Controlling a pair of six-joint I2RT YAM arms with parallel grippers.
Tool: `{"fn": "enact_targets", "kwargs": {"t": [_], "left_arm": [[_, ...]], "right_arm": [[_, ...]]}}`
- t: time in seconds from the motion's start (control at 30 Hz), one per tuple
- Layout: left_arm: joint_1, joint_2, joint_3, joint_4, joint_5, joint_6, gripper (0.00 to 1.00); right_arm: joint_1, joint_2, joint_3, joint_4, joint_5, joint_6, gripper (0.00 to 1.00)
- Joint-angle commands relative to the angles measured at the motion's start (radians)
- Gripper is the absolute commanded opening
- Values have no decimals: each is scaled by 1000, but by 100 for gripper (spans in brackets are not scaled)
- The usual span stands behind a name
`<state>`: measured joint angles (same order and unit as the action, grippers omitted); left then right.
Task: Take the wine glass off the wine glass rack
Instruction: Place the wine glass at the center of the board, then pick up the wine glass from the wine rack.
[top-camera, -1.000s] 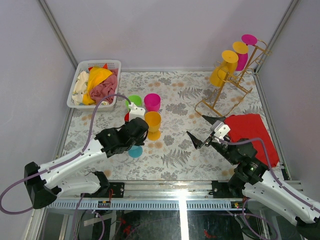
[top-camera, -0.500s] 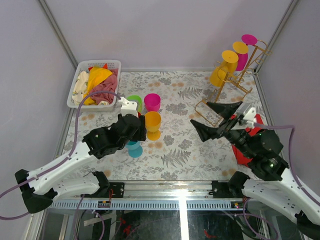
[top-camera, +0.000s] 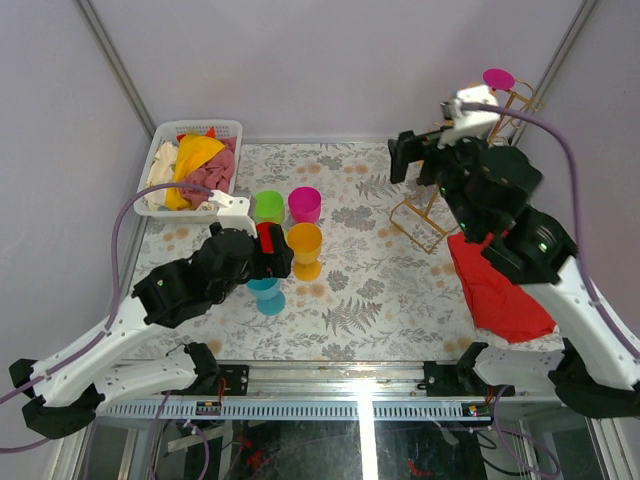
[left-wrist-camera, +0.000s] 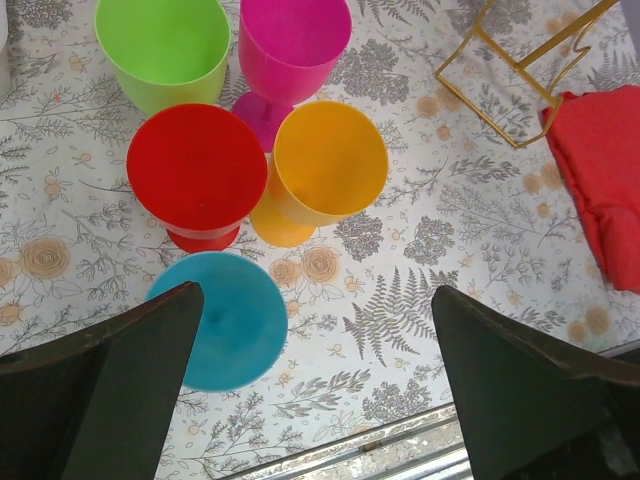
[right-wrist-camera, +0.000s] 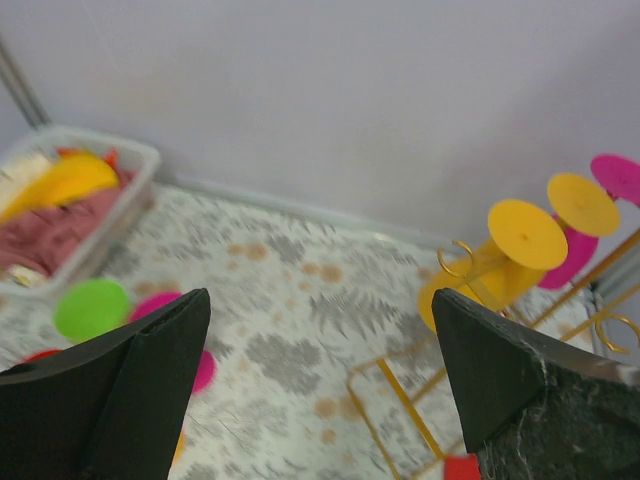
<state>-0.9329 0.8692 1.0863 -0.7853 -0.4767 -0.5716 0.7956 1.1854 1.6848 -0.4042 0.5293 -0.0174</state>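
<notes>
The gold wire wine glass rack (right-wrist-camera: 470, 380) stands at the table's far right; in the top view my right arm covers most of it, leaving its base (top-camera: 425, 215) showing. Two yellow wine glasses (right-wrist-camera: 480, 280) and a magenta one (right-wrist-camera: 572, 258) hang on it, stems upward. My right gripper (right-wrist-camera: 320, 295) is open and empty, raised left of the rack (top-camera: 415, 160). My left gripper (left-wrist-camera: 318, 293) is open and empty above a blue glass (left-wrist-camera: 225, 320) standing on the table.
Green (left-wrist-camera: 165, 45), magenta (left-wrist-camera: 293, 45), red (left-wrist-camera: 197, 170) and orange (left-wrist-camera: 328, 160) glasses stand grouped by the blue one. A red cloth (top-camera: 500, 290) lies at the right. A white basket (top-camera: 200, 125) of cloths sits at the back left.
My left gripper has opened and lifted back from the blue glass. My right arm has risen from near the table's front and swung back towards the rack, still open.
</notes>
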Motion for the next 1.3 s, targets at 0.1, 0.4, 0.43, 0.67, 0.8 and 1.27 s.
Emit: {"fn": "enact_targets", "kwargs": {"t": [0.1, 0.4, 0.43, 0.67, 0.8, 1.27], "left_arm": [[7, -35, -9, 67, -2, -1, 100], [7, -66, -23, 62, -10, -11, 100], [7, -70, -26, 63, -8, -13, 100], [7, -89, -44, 77, -4, -27, 100], [8, -92, -39, 77, -2, -27, 100], [8, -111, -43, 71, 10, -26, 100]], "right_arm": [[-352, 163, 161, -192, -374, 120, 99], [-720, 253, 214, -163, -713, 363, 99], [-752, 253, 203, -147, -728, 390, 99], [-791, 194, 62, 27, -573, 517, 90], [-809, 217, 35, 49, -584, 549, 85], [-915, 356, 98, -5, -782, 657, 71]]}}
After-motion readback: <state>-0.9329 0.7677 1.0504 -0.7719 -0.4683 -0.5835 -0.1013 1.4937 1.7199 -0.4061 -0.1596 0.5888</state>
